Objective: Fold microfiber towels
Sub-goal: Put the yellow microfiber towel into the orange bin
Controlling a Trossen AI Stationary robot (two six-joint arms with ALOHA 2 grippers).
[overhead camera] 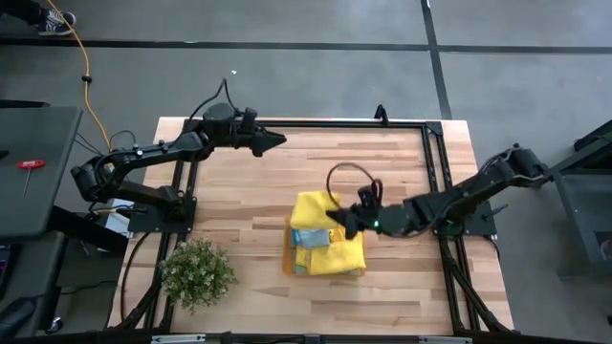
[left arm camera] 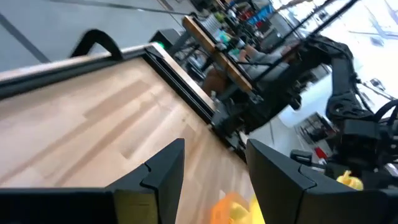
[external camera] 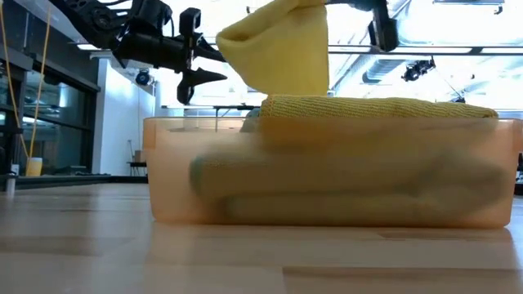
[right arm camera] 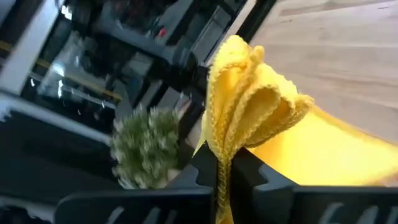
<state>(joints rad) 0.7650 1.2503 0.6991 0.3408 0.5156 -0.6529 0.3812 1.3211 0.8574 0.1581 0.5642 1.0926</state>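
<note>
From above, the right gripper reaches over the middle of the pale wooden table, its fingers pinched tight on a fold of a yellow microfiber towel. That towel drapes over a stack of other towels, yellow on top with a light blue edge peeking out at the side nearest the plant, all sitting in an orange tray.

The table-level camera shows what the overhead one cannot: the tray is a translucent, shallow-walled bin, with blurred folded shapes inside, and the held yellow towel is lifted well above its rim, hanging in a soft bunched curve.

The right wrist camera gives the texture: the towel is nubby and looped, gathered into thick ruffled pleats that squeeze down between the dark fingers. Behind it a small leafy potted plant looks fuzzy and green.

The left gripper hangs over the table's far edge, well apart from the tray, its angular black fingers parted and holding nothing.
</note>
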